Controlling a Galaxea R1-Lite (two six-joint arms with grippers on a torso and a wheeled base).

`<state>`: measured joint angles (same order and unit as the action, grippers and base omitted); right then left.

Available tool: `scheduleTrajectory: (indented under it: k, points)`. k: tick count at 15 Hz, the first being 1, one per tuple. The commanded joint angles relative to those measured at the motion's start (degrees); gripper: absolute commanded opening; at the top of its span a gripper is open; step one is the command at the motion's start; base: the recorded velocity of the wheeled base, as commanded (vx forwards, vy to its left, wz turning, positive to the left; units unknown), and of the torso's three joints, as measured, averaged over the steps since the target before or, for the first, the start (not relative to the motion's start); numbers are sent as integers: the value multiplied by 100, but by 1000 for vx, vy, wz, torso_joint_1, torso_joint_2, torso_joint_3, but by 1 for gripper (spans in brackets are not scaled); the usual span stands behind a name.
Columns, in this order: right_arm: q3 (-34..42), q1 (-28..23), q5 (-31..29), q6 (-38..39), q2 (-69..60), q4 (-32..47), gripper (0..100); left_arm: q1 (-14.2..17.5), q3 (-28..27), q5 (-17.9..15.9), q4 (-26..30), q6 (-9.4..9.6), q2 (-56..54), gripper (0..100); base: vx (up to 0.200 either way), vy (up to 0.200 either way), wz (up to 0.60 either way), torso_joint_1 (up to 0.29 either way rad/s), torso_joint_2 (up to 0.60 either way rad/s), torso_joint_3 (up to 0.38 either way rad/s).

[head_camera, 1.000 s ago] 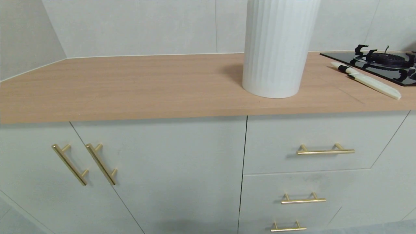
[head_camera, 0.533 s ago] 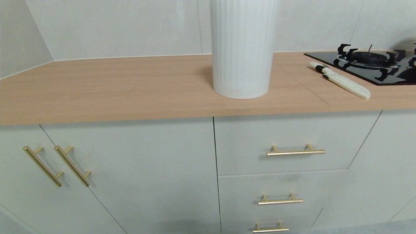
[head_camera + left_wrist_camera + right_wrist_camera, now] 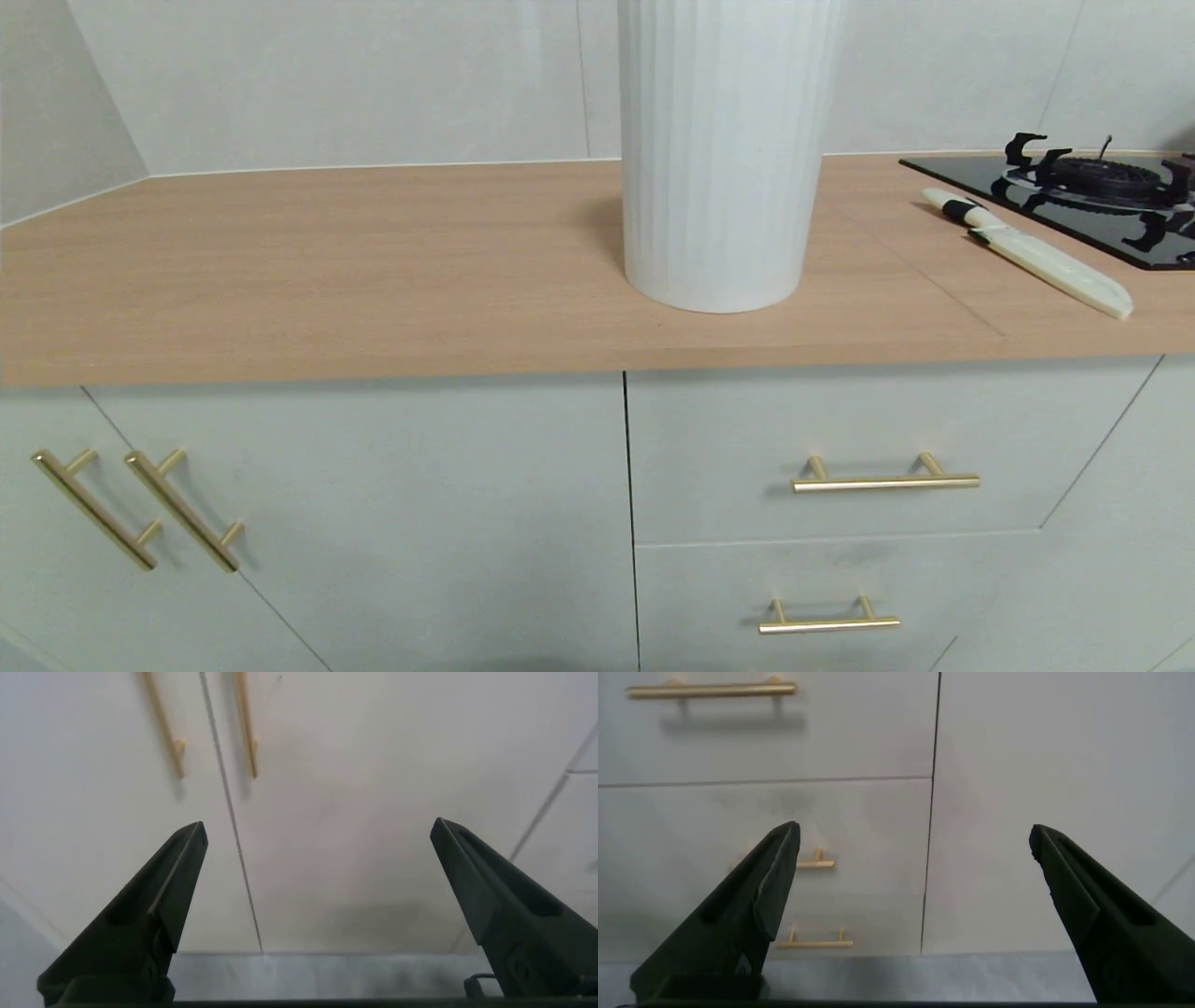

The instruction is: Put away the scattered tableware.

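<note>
Seen from the head, a long wooden worktop [image 3: 327,271] runs along a pale tiled wall. A knife [image 3: 1036,257] with a cream blade lies flat near its right end; the black-banded handle points toward the wall and the tip lies near the front edge, just beside the corner of a black hob [image 3: 1106,177]. A tall white ribbed container [image 3: 719,159] stands upright mid-worktop, well apart from the knife; to its left the wood runs on to the wall corner. Below are cupboard doors [image 3: 392,504] on the left and drawers [image 3: 868,439] on the right, all with gold bar handles. The left wrist view shows the left gripper [image 3: 318,829], jaws spread wide, low before the cupboard doors. The right wrist view shows the right gripper [image 3: 913,829], jaws likewise spread, facing the drawers.
</note>
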<state>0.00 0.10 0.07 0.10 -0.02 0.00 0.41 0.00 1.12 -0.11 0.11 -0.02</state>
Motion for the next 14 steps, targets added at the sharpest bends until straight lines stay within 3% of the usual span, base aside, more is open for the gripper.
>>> scheduleTrajectory:
  k: [1, 2, 14]
  points:
    - [0, -1, 1, -1, 11, 0, 100, 2, 0, 2, 2, -2, 2, 100, 200, 0, 0, 7, 2, 2]
    - [0, -1, 1, -1, 11, 0, 100, 2, 0, 2, -7, -2, 2, 100, 200, 0, 0, 7, 2, 2]
    - [0, -1, 1, -1, 2, 0, 100, 2, 0, 2, -7, -2, 2, 100, 0, 0, 0, 0, 0, 0]
